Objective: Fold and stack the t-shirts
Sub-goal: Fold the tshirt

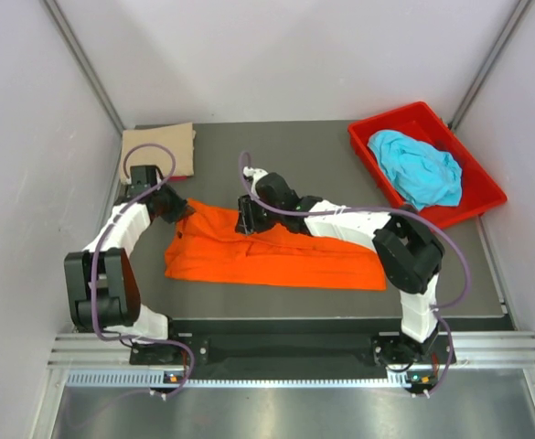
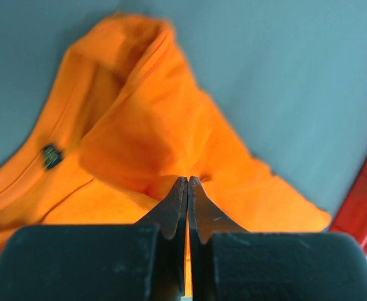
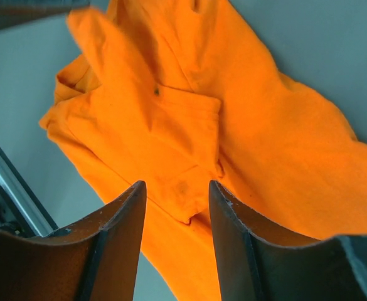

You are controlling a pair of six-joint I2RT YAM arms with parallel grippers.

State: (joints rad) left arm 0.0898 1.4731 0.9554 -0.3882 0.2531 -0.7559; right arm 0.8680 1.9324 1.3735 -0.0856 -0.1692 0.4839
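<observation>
A folded tan t-shirt (image 1: 160,148) is seen at the back left of the table (image 1: 313,155), the orange t-shirt (image 1: 276,258) at mid-table is pinched at its left end by the left gripper (image 2: 187,180), the right gripper (image 3: 177,188) is held spread over its upper edge, and a turquoise t-shirt (image 1: 421,167) is heaped in the red bin (image 1: 363,139) at far right.
</observation>
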